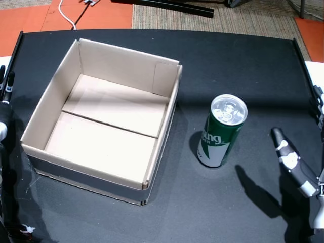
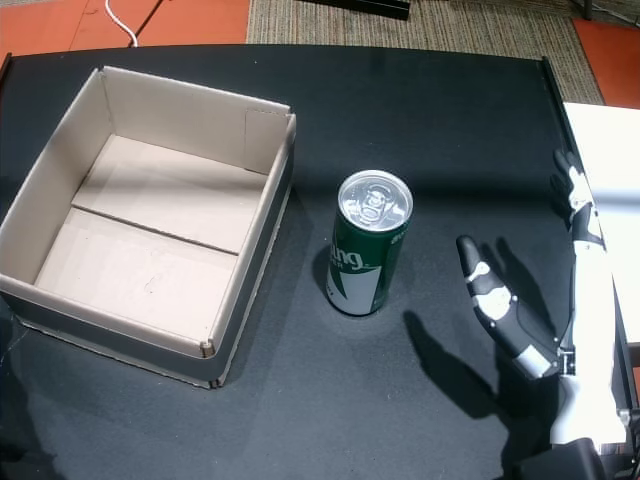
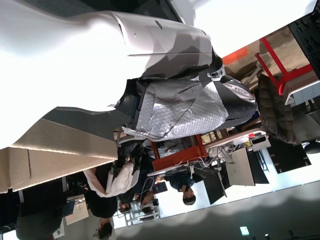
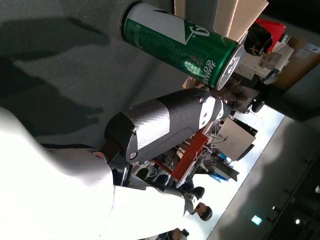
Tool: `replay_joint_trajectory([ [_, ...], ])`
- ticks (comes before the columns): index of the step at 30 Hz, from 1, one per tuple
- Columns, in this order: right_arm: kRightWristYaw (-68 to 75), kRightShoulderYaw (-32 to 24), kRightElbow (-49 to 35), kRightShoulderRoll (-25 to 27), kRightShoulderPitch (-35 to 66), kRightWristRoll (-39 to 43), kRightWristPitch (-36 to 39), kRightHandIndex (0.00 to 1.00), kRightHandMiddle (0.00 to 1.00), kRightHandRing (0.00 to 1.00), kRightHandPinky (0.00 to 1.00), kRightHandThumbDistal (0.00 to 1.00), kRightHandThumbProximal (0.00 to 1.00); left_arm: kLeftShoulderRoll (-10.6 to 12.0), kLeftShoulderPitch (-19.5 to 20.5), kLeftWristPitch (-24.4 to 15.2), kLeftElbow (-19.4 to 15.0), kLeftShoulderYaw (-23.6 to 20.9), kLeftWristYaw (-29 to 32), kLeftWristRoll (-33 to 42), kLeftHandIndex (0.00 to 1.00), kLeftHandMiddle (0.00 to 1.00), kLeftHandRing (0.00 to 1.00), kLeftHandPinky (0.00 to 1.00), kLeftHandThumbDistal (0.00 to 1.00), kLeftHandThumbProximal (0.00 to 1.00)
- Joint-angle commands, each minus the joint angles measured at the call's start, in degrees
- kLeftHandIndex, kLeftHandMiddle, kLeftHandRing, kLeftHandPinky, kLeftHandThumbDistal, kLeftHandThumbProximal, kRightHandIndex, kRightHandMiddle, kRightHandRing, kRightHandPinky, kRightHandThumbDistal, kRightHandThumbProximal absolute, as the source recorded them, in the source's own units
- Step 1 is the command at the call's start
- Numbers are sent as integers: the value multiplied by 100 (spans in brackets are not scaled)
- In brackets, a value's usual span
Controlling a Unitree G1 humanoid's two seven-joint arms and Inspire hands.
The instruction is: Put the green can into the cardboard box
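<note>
a: we start with the black worktop (image 1: 238, 66), one of it, running past the frame edges in both head views, so we can't see its full outline.

b: next we have one cardboard box (image 1: 104, 121), open at the top, pale inside with a seam across its floor. nothing lies in it. in a head view its left corner is cut off by the frame edge (image 2: 20, 290).

a: then one green can (image 1: 223, 130), standing upright on the worktop just right of the box, apart from it. it has a silver lid with the pull tab in place, a dark green body, and a white panel with partial lettering we can't read whole. in the right wrist view the can (image 4: 185, 45) lies sideways across the picture because that view is turned.

b: our right hand (image 2: 510, 315) is to the right of the can, not touching it, holding nothing, fingers stretched out and apart. only part of it shows (image 1: 296, 164).

a: our left hand (image 1: 6, 88) barely shows at the left edge, a couple of dark fingertips beside the box. the left wrist view shows its palm shell (image 3: 185, 107), but we cannot tell how the fingers are set.
</note>
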State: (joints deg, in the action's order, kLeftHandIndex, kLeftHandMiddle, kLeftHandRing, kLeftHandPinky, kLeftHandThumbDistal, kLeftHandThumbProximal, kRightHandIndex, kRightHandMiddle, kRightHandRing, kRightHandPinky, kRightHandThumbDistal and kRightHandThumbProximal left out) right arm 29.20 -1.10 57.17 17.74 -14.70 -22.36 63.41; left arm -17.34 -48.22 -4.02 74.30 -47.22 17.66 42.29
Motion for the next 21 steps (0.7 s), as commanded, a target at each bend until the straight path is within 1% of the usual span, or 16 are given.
replay_joint_trajectory([
  [1, 17, -5, -5, 58, -1, 4, -41, 88, 95, 100, 100, 83, 52, -54, -16, -12, 56, 4, 3, -66, 36, 41, 51, 75, 0, 91],
  [6, 9, 18, -18, 55, -6, 4, -66, 88, 95, 100, 100, 84, 52, -71, 3, -14, 55, 32, 53, -96, 37, 43, 53, 78, 0, 91],
  [10, 4, 28, -28, 71, 0, -7, -74, 88, 96, 100, 100, 82, 52, -62, -9, -36, 57, 21, -12, -87, 35, 40, 51, 75, 0, 90],
  [12, -249, 51, -3, 100, 6, 125, -77, 91, 97, 100, 100, 82, 51, -55, -9, -44, 56, 20, -21, -87, 35, 40, 51, 75, 0, 90],
  [13, -826, 62, 28, 74, 16, 555, -70, 96, 99, 100, 100, 83, 50, -51, -17, -46, 55, 20, -52, -87, 34, 39, 51, 74, 0, 90],
  [14, -1573, 69, -7, 38, 46, 1107, -156, 99, 100, 100, 100, 87, 51, -48, -23, -47, 53, 20, -69, -86, 34, 39, 51, 75, 0, 90],
  [16, -2890, 95, -146, 28, 88, 1986, -383, 100, 100, 100, 100, 89, 47, -40, -28, -55, 53, 14, -62, -80, 35, 40, 52, 76, 0, 91],
  [18, -3636, 163, -261, 118, 23, 2272, -524, 99, 100, 100, 100, 89, 43, -39, -23, -57, 52, 27, -44, -93, 36, 40, 51, 76, 0, 91],
  [19, -4011, 193, -332, 151, -50, 2410, -605, 100, 100, 100, 100, 94, 41, -42, -21, -59, 52, 34, -46, -102, 36, 41, 51, 76, 0, 92],
  [20, -4331, 198, -399, 164, -106, 2546, -686, 100, 100, 100, 100, 96, 40, -44, -20, -56, 51, 36, -50, -103, 36, 41, 51, 76, 0, 92],
  [21, -4612, 201, -478, 176, -178, 2654, -771, 100, 100, 100, 100, 99, 43, -51, -21, -30, 53, 18, -49, -81, 35, 40, 50, 75, 0, 92],
])
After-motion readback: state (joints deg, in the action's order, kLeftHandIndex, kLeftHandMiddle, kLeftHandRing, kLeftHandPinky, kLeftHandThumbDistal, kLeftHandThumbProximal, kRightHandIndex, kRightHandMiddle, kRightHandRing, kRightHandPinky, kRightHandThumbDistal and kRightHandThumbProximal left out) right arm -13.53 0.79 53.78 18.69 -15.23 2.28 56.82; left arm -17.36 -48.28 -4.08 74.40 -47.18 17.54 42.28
